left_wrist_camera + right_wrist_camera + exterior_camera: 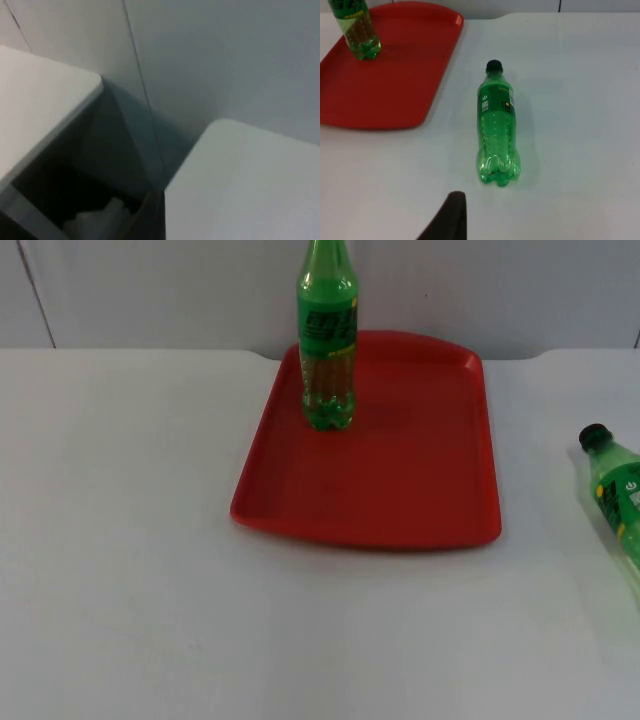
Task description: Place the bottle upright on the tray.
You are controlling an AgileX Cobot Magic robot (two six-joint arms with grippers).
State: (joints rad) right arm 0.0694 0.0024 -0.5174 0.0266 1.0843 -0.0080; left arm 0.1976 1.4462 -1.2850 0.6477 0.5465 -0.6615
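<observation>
**White worktop, one bottle still down**

Our right gripper's fingertip (449,220) hangs near the lying bottle (497,125); its opening we cannot tell. Beyond sits the tray (400,490) with an upright bottle (327,340). Grasped off-centre, the round body may roll away.

The two green bottles (327,335) (497,130) are showing clear, glossy plastic. The red tray (400,480) is presenting smooth, semi-glossy plastic. The white table top (120,570) is appearing matt and smooth.

lab bench, white table (120,570), grey partition (520,290)
</observation>
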